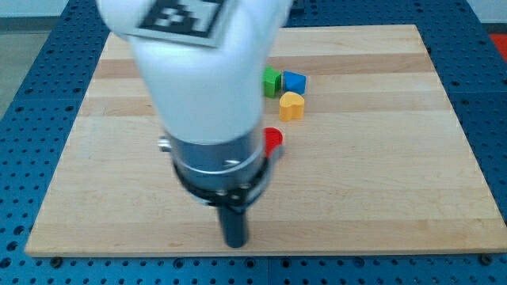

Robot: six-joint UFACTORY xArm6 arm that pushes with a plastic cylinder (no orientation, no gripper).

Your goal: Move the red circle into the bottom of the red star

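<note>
My tip (234,242) touches the wooden board (372,182) near its bottom edge, a little left of centre. One red block (273,141) peeks out from behind the arm's right side, above and right of the tip. Its shape cannot be made out, so I cannot tell whether it is the circle or the star. The white arm body (207,71) hides the board's upper middle and whatever lies behind it. No second red block shows.
A green block (272,81), a blue block (295,81) and a yellow heart-shaped block (291,105) sit clustered above the red block, right of the arm. A blue perforated table (24,71) surrounds the board.
</note>
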